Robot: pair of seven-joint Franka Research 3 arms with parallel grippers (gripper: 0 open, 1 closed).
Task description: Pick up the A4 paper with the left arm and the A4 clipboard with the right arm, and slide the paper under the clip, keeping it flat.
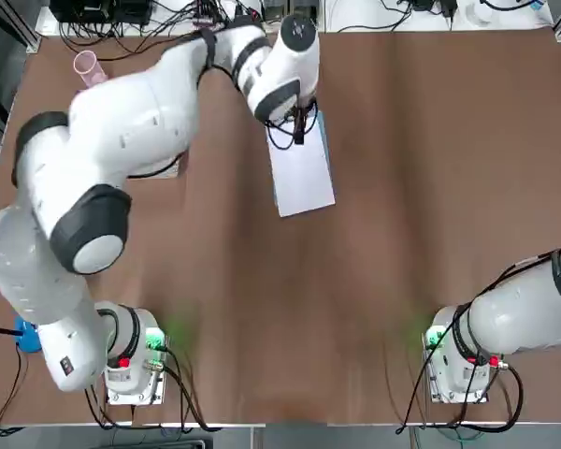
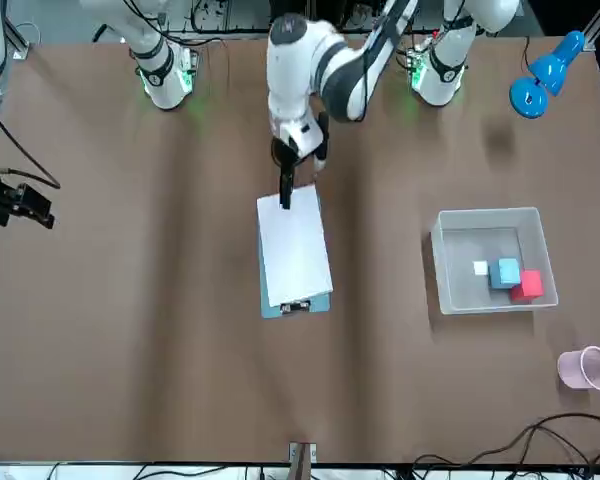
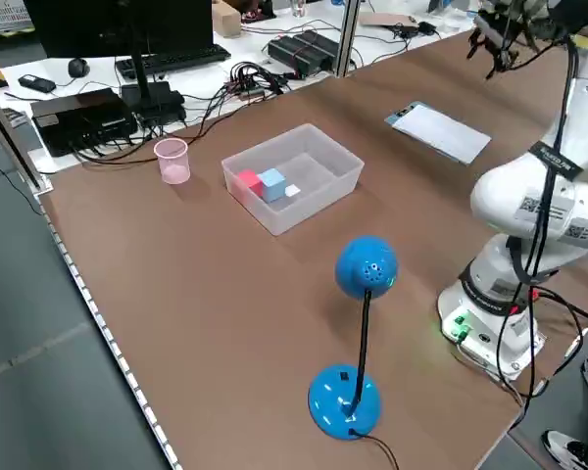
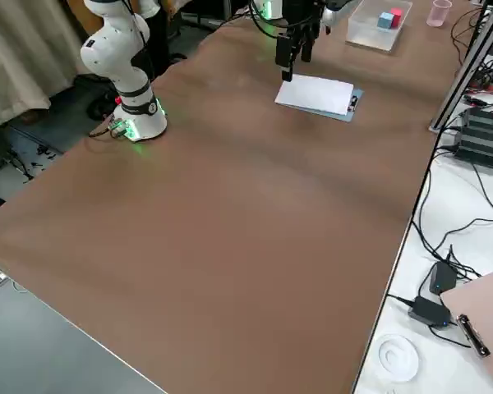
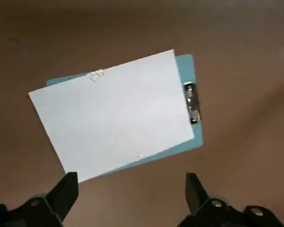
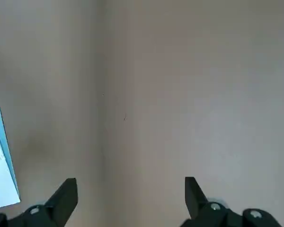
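Left black two-finger tool [image 5: 132, 178], open and empty, hung above and nearer than the open right one [image 6: 131, 182] to the thin white paper sheet [image 5: 113, 113] on the light-blue clipboard [image 5: 197, 135], its long axis pointing at the metal clip [image 5: 192, 101].

1. A brown-topped table [image 2: 160, 330] carried 1 white bin [image 2: 495, 300], standing upright.
2. The light-blue clipboard [image 2: 321, 302] lay flat, to the bin's right by the robot's own sides.
3. A pink cup [image 2: 586, 368] stood near the bin, on its side farther from the robot's bases.
4. 1 blue round-based lamp [image 3: 344, 401] and 2 arm bases [image 2: 435, 78] stood nearer the robot's edge than the bin.
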